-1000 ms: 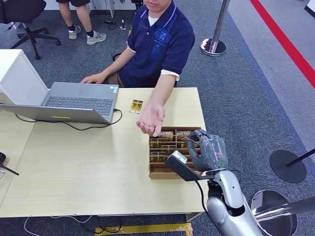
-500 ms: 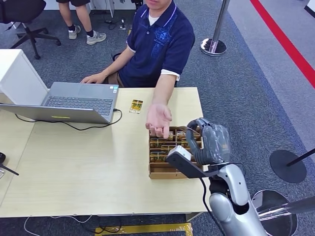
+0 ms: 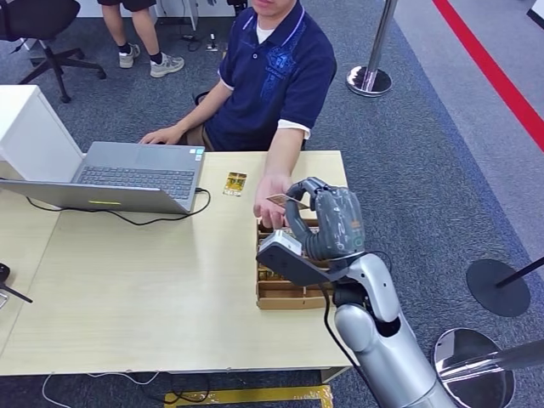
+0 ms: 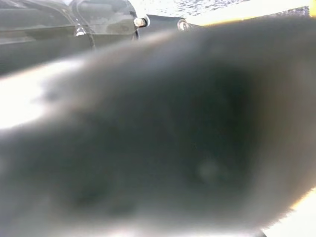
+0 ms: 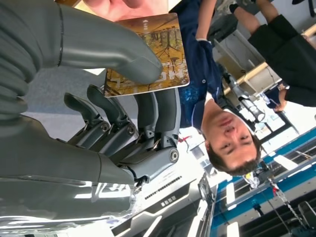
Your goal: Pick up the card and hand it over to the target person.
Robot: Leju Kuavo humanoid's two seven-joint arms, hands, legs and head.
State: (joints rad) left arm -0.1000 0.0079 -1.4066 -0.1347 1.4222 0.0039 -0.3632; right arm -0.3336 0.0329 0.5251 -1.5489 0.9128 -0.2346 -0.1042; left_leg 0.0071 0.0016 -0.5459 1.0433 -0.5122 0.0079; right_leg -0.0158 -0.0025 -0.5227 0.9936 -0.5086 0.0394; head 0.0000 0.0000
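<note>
Card (image 5: 156, 54) pinched between our right hand (image 3: 331, 223) thumb and fingers (image 5: 164, 111), just above person's palm (image 3: 269, 200). Left hand: we cannot tell.

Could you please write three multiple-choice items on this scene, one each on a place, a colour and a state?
1. Where is the loose card on the table?
A. beside the laptop
B. inside the box
C. on the floor

2. What colour is the person's shirt?
A. red
B. navy
C. white

3. What is the right robot hand doing?
A. hanging empty
B. pressing the laptop
C. pinching a card at the person's open palm

Answers: 1 A, it lies flat near the laptop's corner; 2 B, the polo is dark blue; 3 C, thumb and finger clamp the card.
</note>
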